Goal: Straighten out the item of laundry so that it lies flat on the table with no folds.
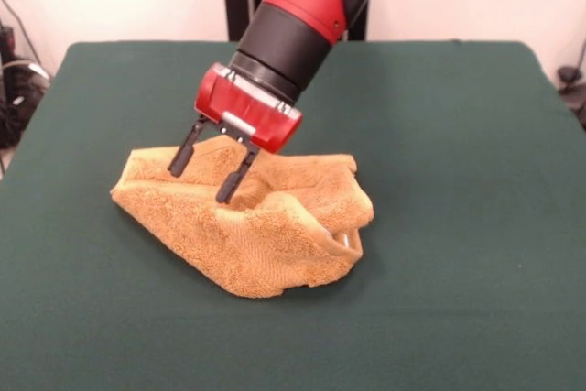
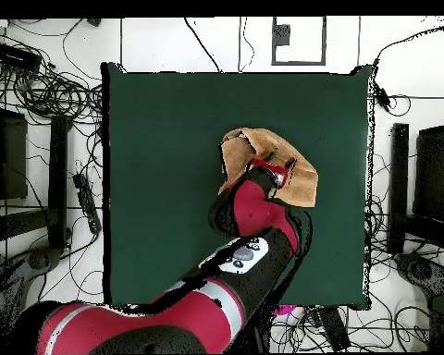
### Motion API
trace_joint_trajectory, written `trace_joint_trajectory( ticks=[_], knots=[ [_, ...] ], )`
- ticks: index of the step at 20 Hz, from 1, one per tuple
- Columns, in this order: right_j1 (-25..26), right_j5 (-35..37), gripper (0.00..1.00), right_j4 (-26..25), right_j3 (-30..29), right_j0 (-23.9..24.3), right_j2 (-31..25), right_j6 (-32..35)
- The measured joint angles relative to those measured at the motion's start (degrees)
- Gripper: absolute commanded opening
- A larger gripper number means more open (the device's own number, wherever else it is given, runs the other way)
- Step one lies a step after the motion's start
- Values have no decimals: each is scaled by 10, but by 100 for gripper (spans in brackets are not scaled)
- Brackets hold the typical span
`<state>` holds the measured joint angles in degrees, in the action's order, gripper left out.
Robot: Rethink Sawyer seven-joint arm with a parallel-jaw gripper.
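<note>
The orange-tan terry towel (image 1: 265, 226) lies crumpled and folded in a heap on the dark green table (image 1: 458, 135), left of the middle in the front view. Its right end is rolled under, with a pale bit showing there. My gripper (image 1: 203, 180) hangs over the towel's left part, tilted. Its two black fingers (image 1: 183, 155) are apart and point down at the cloth, with nothing between them. In the overhead view the towel (image 2: 295, 166) lies right of the table's middle and my arm (image 2: 249, 213) covers part of it.
The table (image 2: 170, 166) has bare green felt all round the towel. Cables and equipment (image 2: 41, 92) lie on the floor beyond its edges.
</note>
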<state>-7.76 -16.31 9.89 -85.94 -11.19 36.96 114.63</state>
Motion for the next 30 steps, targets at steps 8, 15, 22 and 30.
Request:
trace_joint_trajectory(
  ticks=[8, 15, 22, 30],
  knots=[
    [-4, -5, 100, 0, 17, 10, 1, 0],
    [-3, -4, 100, 0, 27, 20, -1, 0],
    [-20, 88, 100, 0, 32, 32, -38, 0],
    [-48, 214, 100, 0, 35, 36, -80, 0]
  ],
)
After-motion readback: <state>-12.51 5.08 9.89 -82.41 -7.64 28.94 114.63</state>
